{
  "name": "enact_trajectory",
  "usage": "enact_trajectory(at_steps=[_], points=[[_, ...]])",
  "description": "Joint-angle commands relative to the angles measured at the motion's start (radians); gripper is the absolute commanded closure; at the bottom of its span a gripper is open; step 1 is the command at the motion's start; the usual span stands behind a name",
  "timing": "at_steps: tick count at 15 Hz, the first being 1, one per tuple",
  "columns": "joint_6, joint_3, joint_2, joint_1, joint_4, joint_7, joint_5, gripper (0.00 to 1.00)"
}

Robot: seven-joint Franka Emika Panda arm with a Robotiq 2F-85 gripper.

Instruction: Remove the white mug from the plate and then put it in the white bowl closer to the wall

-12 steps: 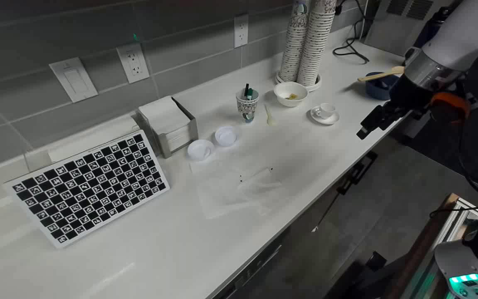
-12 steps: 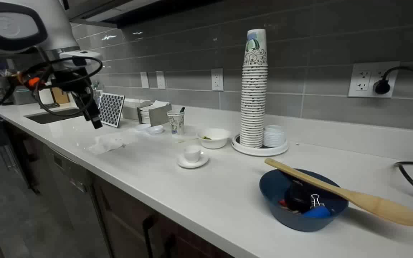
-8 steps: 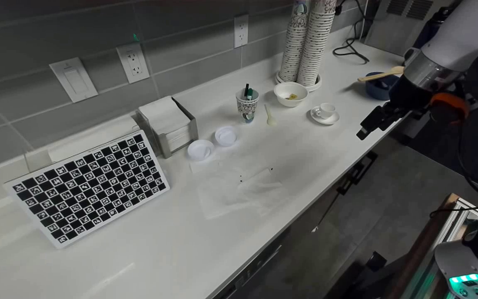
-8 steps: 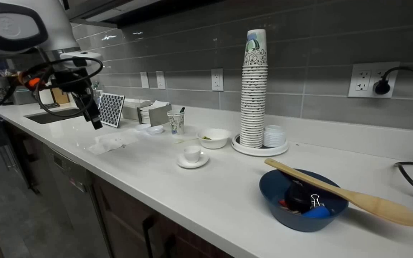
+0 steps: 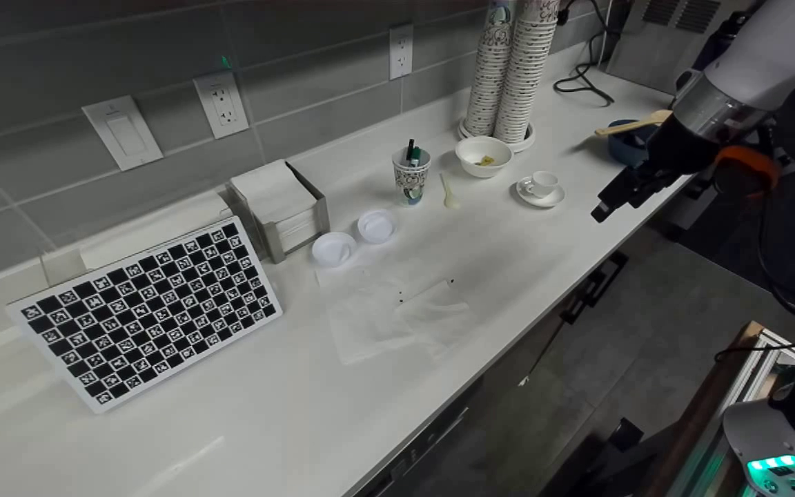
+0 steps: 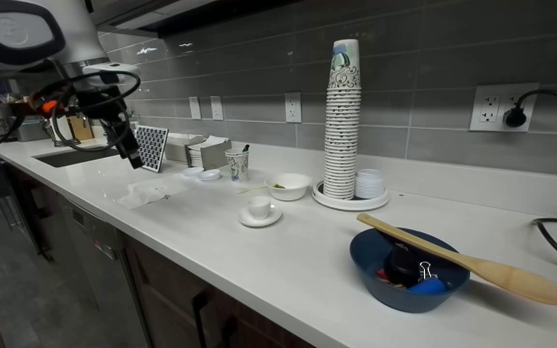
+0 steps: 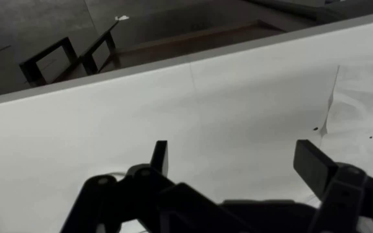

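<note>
The tiny white mug (image 5: 544, 182) stands upright on the small white plate (image 5: 552, 200); the mug (image 6: 259, 207) and plate (image 6: 258, 223) show in both exterior views. The white bowl (image 5: 480, 168) stands behind them, closer to the wall, with some yellow-green bits inside; it also shows in an exterior view (image 6: 288, 194). My gripper (image 7: 231, 152) is open and empty, with its fingers wide apart over the bare counter. In an exterior view the gripper (image 5: 602, 210) hangs in the air near the counter's front edge, apart from the mug. In the wrist view a pale curved rim is mostly hidden behind one finger.
Tall stacks of paper cups (image 5: 508, 83) stand by the wall beside the bowl. A patterned cup with pens (image 5: 411, 178), two low white dishes (image 5: 334, 249), a napkin holder (image 5: 283, 210) and a blue bowl (image 6: 409, 290) with a wooden spoon are on the counter. Paper sheets (image 5: 397, 317) lie flat.
My gripper has shifted and tilted slightly, its tip now a little higher in an exterior view. The mug, plate and bowl have not moved.
</note>
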Motion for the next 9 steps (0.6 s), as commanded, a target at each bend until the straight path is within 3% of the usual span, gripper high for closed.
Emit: enact_trajectory(at_steps=[1,6,9], points=[[0.051,-0.014,0.035,-0.088,0.064,-0.010,-0.088,0.00],[0.069,-0.107,0.194,-0.150,0.220,-0.099,-0.121,0.00],[0.064,-0.151,0.290,-0.127,0.311,-0.135,-0.080,0.00]])
